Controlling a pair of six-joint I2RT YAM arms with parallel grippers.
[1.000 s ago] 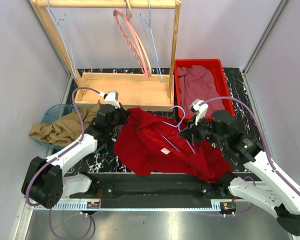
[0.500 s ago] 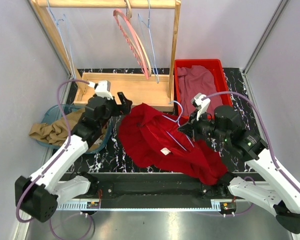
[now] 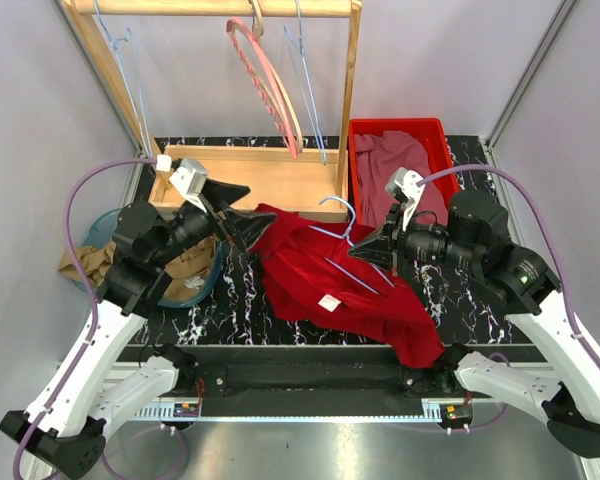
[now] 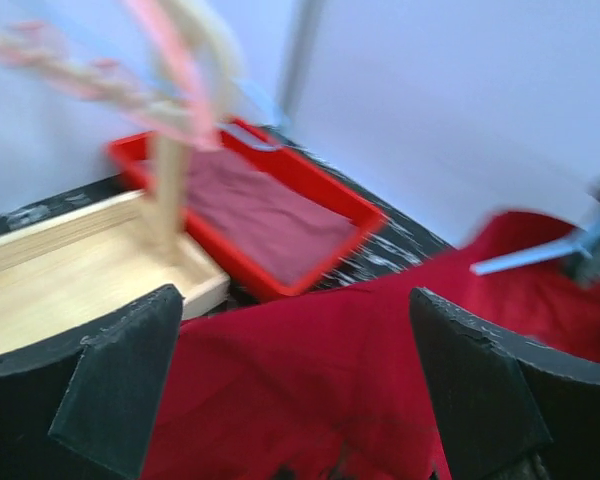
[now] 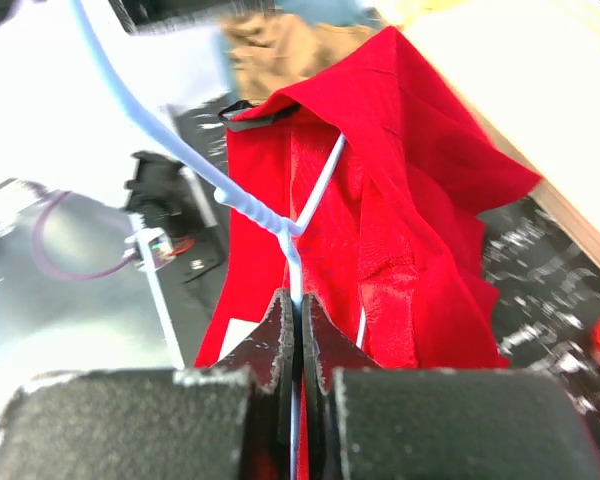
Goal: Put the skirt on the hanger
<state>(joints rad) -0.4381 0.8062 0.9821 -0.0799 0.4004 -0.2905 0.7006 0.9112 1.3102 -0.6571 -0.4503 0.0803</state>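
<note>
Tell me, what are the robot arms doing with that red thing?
They're getting the red skirt onto a wire hanger. The right tool is shut on the hanger, which pokes into the skirt. The left tool is open beside the skirt, holding nothing. The skirt hangs above the table.

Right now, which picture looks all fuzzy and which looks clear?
Left wrist view: smeared all over, the red plastic bin and wooden rack post soft. Right wrist view: the pale blue wire hanger and red fabric skirt crisp, far background hazy. Top view: sharp, evenly lit.
</note>
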